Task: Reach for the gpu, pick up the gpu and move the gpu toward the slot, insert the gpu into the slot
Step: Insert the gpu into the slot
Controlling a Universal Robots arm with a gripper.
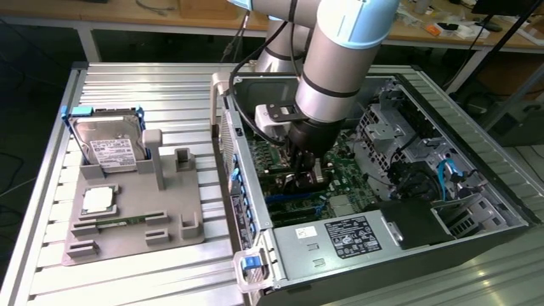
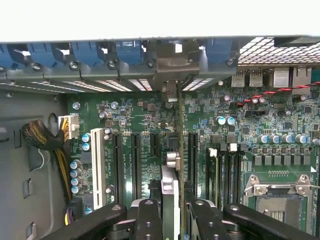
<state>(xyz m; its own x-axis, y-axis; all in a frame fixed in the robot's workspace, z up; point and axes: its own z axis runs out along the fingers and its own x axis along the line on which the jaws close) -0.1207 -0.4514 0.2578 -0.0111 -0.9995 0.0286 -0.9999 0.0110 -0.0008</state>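
Gripper (image 2: 172, 212) is clamped on the gpu (image 2: 170, 187) edge-on over the motherboard (image 2: 280, 135), so it should stay square to the slot (image 2: 192, 155).

Exterior high, oblique; wrist close over motherboard (image 2: 150, 125).

A silver hard drive (image 1: 109, 148) stands in a grey holder tray (image 1: 136, 220) at the exterior view's left, on the slatted metal desk (image 1: 170, 83). Lower centre sits a labelled power supply (image 1: 340, 237).
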